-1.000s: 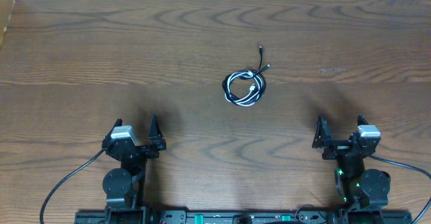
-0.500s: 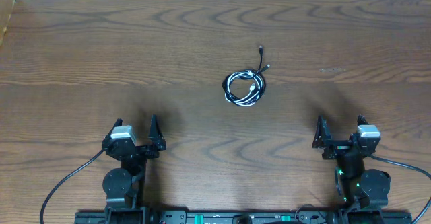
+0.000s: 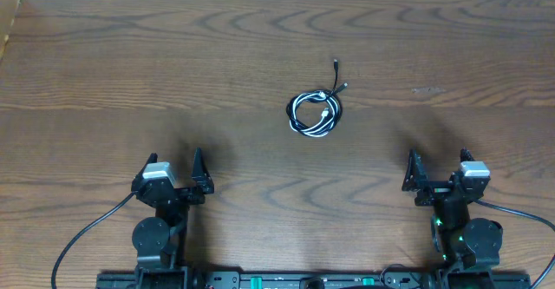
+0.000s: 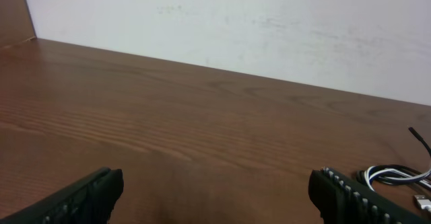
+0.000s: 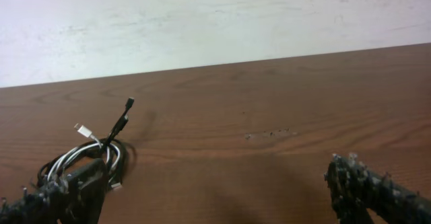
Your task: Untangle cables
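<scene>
The cables [image 3: 315,114] lie as one small coil on the table [image 3: 104,63], black and white wound together. Two loose tails [image 3: 336,66] stick out of the coil's far side, pointing away from the robot. Seen from the coil, the left gripper [image 3: 173,172] sits back and to the left, and the right gripper [image 3: 438,169] back and to the right. Both are well apart from it, with fingers spread wide and nothing held. The right one looks slightly nearer, so it likely has the shorter reach, forward and inward.
</scene>
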Available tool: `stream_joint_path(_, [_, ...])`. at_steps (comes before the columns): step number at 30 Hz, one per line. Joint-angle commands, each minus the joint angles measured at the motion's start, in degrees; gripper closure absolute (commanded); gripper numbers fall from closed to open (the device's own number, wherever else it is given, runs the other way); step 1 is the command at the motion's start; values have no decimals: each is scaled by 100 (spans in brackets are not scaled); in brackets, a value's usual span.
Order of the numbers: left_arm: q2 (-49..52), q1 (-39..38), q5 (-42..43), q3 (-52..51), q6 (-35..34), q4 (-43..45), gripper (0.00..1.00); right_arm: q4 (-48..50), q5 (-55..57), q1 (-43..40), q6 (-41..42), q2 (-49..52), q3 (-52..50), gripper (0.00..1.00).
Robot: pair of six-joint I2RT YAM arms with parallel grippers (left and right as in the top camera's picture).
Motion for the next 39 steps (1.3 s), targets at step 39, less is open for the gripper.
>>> stream_joint_path(39, [-39,13,-74,-44,98,-264,7,-22,-20,44,-450,-28,-7,1])
